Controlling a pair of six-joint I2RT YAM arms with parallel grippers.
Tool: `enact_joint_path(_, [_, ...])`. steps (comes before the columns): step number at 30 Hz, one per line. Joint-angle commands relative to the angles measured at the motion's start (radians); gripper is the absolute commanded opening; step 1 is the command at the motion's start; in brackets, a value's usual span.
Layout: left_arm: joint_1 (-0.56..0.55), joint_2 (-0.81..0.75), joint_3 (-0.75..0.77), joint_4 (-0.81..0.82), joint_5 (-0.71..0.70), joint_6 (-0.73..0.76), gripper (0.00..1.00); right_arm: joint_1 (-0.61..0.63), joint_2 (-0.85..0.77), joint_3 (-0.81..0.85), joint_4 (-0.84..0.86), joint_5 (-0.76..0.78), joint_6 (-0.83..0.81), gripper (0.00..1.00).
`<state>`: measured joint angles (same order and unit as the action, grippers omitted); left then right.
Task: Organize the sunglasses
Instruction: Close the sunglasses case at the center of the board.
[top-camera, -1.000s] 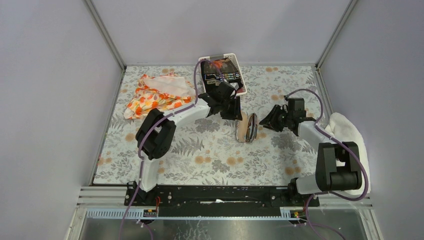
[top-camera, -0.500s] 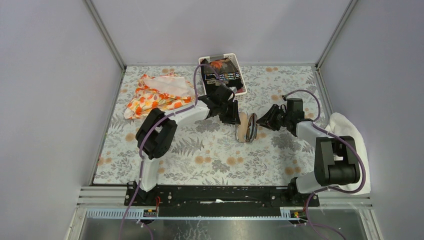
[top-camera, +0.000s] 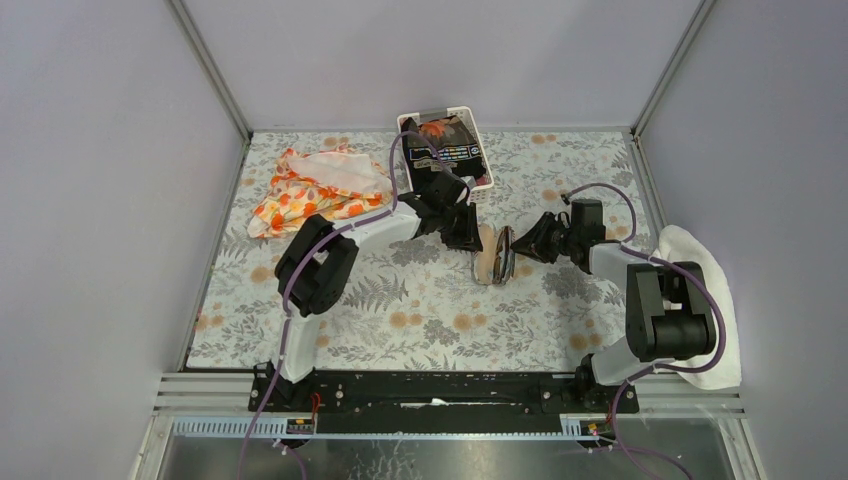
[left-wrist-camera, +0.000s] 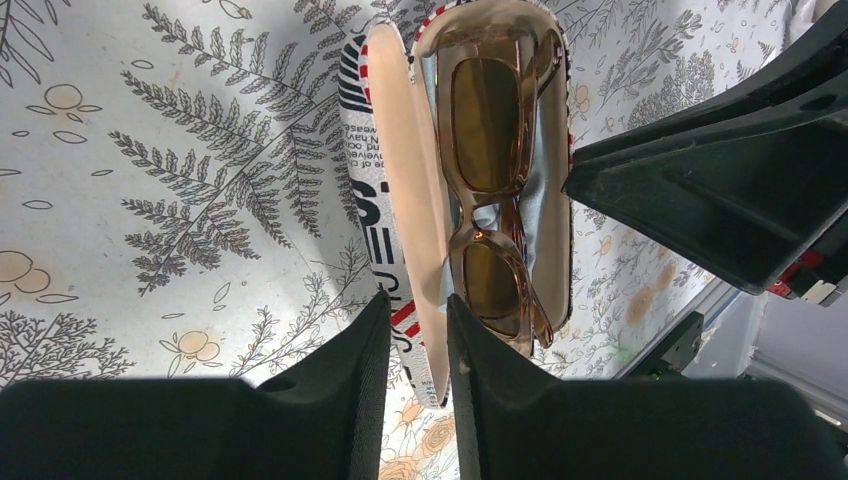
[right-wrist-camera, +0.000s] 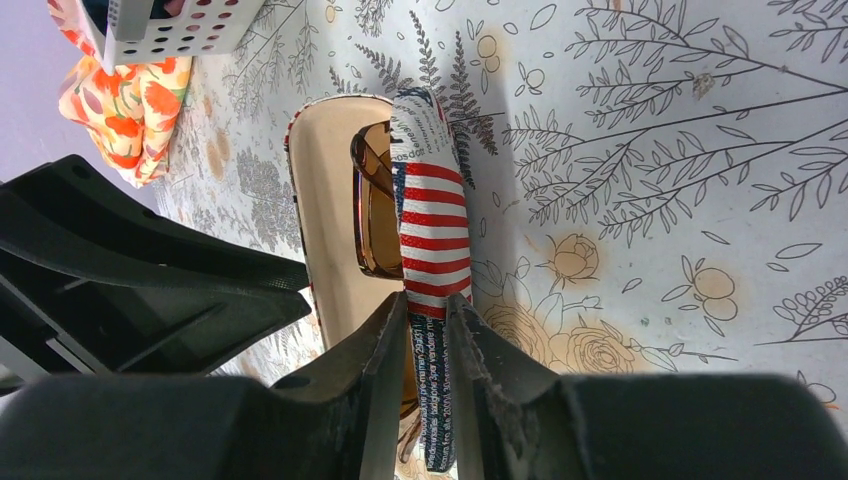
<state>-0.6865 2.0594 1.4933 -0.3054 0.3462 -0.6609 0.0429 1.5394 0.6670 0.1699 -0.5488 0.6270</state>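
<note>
1. Left wrist view: the small sunglasses with a thin brown frame and brownish lenses (left-wrist-camera: 492, 200) lie inside an open tan glasses case with printed letters and red and white stripes (left-wrist-camera: 400, 180).
2. The sunglasses are folded. They sit between the two halves of the case, closer to the 3 o'clock half.
3. The left gripper (left-wrist-camera: 417, 330) comes in from 6 o'clock. Its two black fingers are nearly together and pinch the edge of the 9 o'clock half of the case.
4. From those fingertips the sunglasses are just beside, toward 1 o'clock. The fingers hold only the case.
5. In the right wrist view the right gripper (right-wrist-camera: 426, 330) is nearly closed too. It pinches the striped half of the case.
6. From the right fingertips the sunglasses are just beside, toward 11 o'clock, tucked behind the striped wall.
7. In the top view the case sits near the middle of the flowery tablecloth (top-camera: 420, 300). The left gripper is at its 9 o'clock and the right gripper at its 3 o'clock.
8. A white plastic basket (top-camera: 482, 178) sits at 12 o'clock on the table.
9. An orange flowered cloth (top-camera: 315, 185) lies at 10 o'clock.
10. A white towel (top-camera: 700, 262) lies at 4 o'clock.
</note>
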Motion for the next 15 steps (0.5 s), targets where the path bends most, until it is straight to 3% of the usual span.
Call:
enact_joint_path(1, [0.004, 0.016, -0.007, 0.038, 0.013, -0.003, 0.31, -0.002, 0.008, -0.007, 0.043, -0.041, 0.005, 0.27])
enact_joint_path(15, [0.000, 0.039, 0.000, 0.069, 0.054, -0.025, 0.27, -0.003, 0.021, -0.025, 0.076, -0.061, 0.024, 0.20])
